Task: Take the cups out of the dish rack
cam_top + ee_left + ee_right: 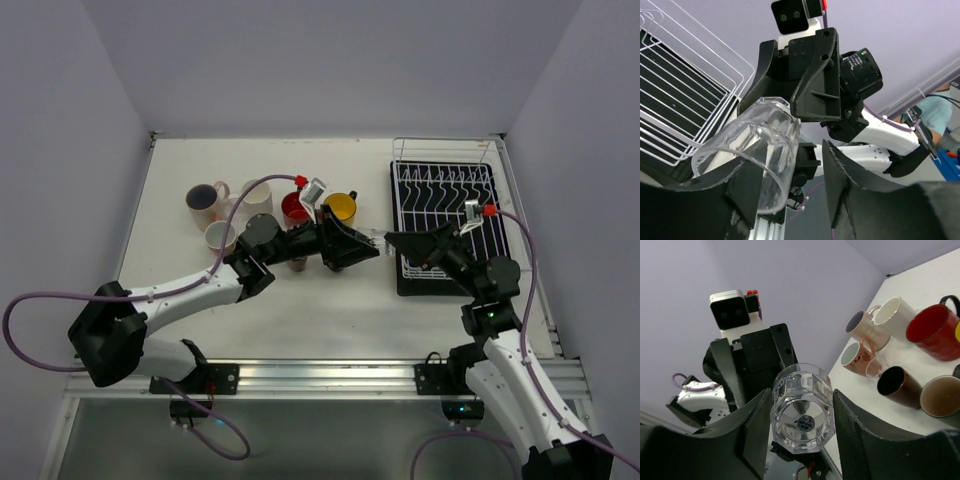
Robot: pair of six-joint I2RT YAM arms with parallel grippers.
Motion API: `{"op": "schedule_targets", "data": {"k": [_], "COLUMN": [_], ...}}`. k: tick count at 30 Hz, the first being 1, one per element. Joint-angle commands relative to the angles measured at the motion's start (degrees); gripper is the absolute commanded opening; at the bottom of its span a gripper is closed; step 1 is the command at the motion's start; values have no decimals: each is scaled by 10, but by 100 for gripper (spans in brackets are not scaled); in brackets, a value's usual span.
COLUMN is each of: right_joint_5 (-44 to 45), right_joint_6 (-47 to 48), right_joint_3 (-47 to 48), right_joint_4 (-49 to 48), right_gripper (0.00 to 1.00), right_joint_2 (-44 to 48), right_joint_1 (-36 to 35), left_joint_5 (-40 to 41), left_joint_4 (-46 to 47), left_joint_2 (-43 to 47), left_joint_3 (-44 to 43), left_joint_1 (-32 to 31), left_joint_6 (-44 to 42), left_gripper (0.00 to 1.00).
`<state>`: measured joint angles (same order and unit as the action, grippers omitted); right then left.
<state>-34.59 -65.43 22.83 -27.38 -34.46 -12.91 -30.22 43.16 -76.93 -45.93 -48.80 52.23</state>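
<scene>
A clear glass (378, 241) is held in the air between my two grippers, left of the dish rack (445, 205). My right gripper (802, 422) is shut on the glass (802, 415), with its thick base toward the camera. My left gripper (790, 200) is open. The glass's open rim (750, 150) lies against its left finger (685, 210), and the other finger (865, 200) stands well apart. In the top view the left gripper (362, 246) and right gripper (397, 241) meet tip to tip. No cups show in the white wire rack.
Mugs stand on the table left of the grippers: purple-inside (205, 198), white (255, 193), red (296, 207), yellow (341, 207), a small patterned one (220, 237). A dark mug (897, 385), a brown mug (940, 395) and a small glass (875, 367) show beside them.
</scene>
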Motion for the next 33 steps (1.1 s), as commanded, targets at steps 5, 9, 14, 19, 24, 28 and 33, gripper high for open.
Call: {"op": "schedule_targets", "data": {"k": [5,9,14,19,24,28,33], "right_joint_5": [7,22,48,114,154,173,203], "right_joint_6": [-20,-8,82,190,240,263,292], "right_joint_3": [-18,-23,22,70,102,126,143], "right_joint_4": [-79,-64,90,245,347,391,429], "right_gripper": [25,79,99,99,99,99,99], "right_joint_2": [-42,-41,-11,32,50,64,77], "right_joint_1": [-55,-63,-63,-63,-63,-63,-63], "left_joint_5": [-24,11,109,260,306,325,366], "left_joint_4": [76,-43,-343,-708,-830,-804,-750], "left_joint_2": [3,61,170,223,203,159,85], "left_joint_3": [-6,-1,-24,-65,-56,-29,-24], "left_joint_1": [-4,-4,-4,-6,-8,-18,-53], "left_joint_6": [10,-55,-210,-274,-282,-267,-252], "left_gripper": [7,0,0,0,0,0,0]}}
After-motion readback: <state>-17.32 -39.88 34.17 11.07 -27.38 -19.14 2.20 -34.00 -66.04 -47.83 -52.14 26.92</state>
